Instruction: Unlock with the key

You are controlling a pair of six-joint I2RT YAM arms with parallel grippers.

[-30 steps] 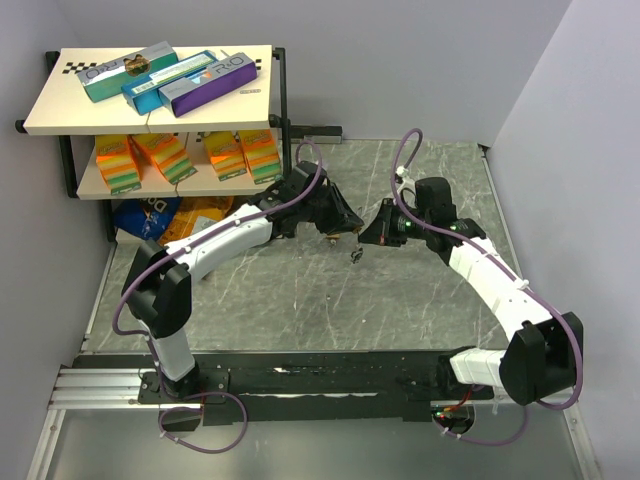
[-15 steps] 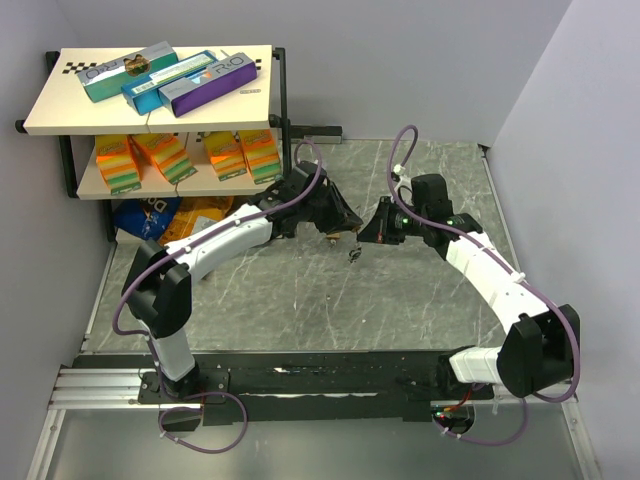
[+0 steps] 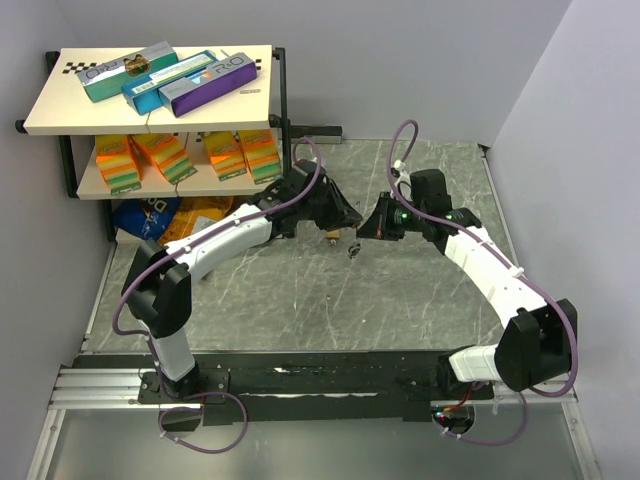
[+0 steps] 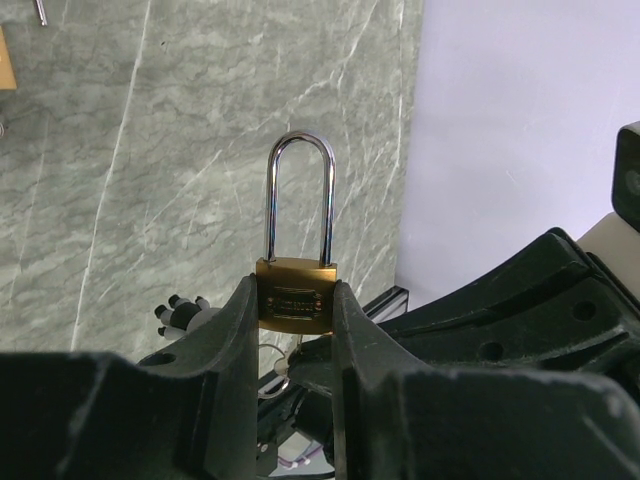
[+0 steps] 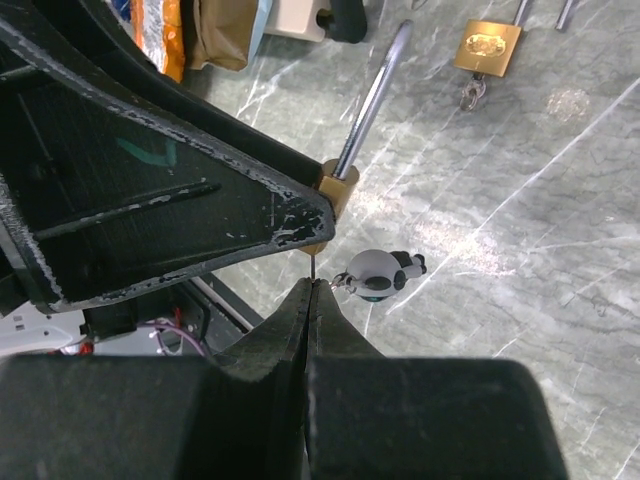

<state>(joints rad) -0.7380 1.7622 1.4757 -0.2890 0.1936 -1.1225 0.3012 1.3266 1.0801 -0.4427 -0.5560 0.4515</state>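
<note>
Left jaws (image 4: 295,310) are clamped on the brass body of a padlock (image 4: 297,288), shackle standing upright above the marbled surface (image 4: 120,200). Over on the right, the right jaws (image 5: 310,297) are pressed tight together, pinching the key (image 5: 312,268). Its thin blade pokes out of the tips, right at the underside of the held padlock, and whether it touches I cannot tell. A small round fob (image 5: 376,272) dangles just beside it. A second padlock (image 5: 487,47) lies flat on the surface, well apart.
</note>
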